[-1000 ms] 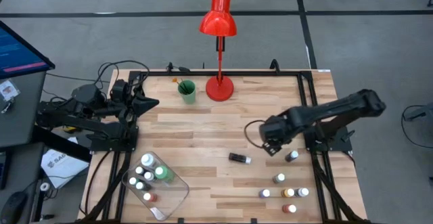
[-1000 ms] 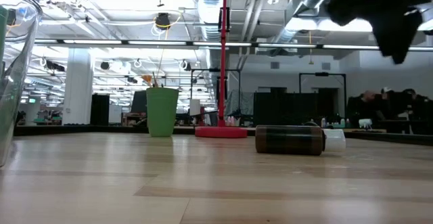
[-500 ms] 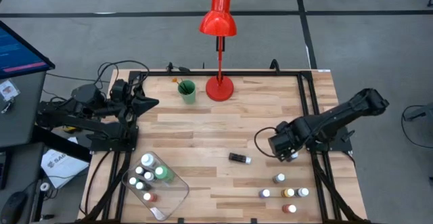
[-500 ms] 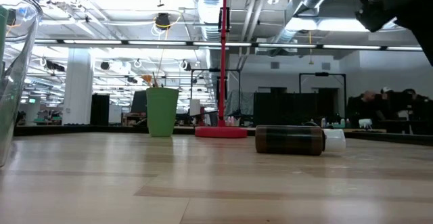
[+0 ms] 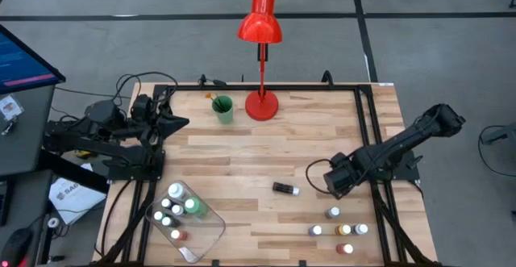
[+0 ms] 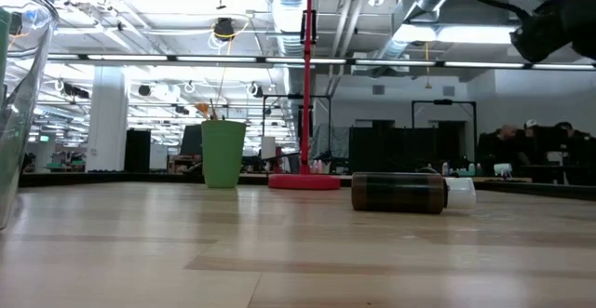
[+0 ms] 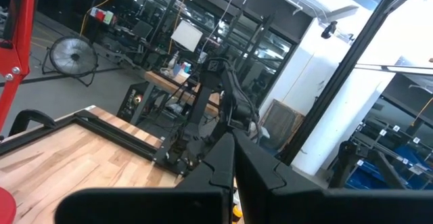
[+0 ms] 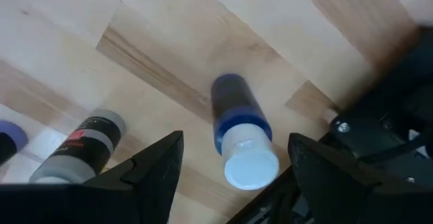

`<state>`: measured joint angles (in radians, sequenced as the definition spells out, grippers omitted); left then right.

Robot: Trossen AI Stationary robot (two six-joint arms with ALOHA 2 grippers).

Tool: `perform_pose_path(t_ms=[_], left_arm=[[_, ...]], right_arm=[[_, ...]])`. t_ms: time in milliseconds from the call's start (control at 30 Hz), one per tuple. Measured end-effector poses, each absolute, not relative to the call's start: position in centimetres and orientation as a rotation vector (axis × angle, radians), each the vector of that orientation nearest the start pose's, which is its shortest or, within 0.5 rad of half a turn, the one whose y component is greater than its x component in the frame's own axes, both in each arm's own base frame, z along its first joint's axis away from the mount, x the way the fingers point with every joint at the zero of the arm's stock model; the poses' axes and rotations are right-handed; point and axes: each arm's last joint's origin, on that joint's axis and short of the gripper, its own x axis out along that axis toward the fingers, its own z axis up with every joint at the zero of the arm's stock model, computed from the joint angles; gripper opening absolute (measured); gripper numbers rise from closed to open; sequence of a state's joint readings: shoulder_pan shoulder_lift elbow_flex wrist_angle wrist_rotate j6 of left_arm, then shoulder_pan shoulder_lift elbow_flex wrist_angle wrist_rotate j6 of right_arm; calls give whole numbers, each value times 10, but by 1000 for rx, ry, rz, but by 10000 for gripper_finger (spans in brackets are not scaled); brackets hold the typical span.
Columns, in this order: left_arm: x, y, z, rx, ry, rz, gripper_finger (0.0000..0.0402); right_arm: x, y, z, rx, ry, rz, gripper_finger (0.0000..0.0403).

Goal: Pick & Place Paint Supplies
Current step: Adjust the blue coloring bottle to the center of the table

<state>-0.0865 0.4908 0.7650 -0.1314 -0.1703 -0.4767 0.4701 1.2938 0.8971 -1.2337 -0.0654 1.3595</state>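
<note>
Here, right hand (image 8: 233, 160) open above upright blue bottle (image 8: 240, 134), near table edge (image 5: 401, 150)

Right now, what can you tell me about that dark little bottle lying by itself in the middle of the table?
The small dark paint bottle with a white cap lies on its side on the pale wooden table, cap pointing toward the right arm's side. It looks like dark, brownish plastic, closed. Nothing touches it but the wood: the right claw hovers off to one side, over a blue bottle.
</note>
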Motion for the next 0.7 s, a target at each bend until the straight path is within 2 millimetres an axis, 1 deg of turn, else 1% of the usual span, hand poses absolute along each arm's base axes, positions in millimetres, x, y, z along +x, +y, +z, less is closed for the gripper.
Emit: perform_pose_path(t_ms=[167,400,700], left_arm=[[102,-4,366,-494,-159,48,2],[102,-4,366,-494,-159,48,2],[102,-4,366,-494,-159,48,2]], right_arm=[[168,91,220,703,1545,-716,261],[163,95,219,669,1579,-709,250],[162,95,207,686,1569,-700,210]])
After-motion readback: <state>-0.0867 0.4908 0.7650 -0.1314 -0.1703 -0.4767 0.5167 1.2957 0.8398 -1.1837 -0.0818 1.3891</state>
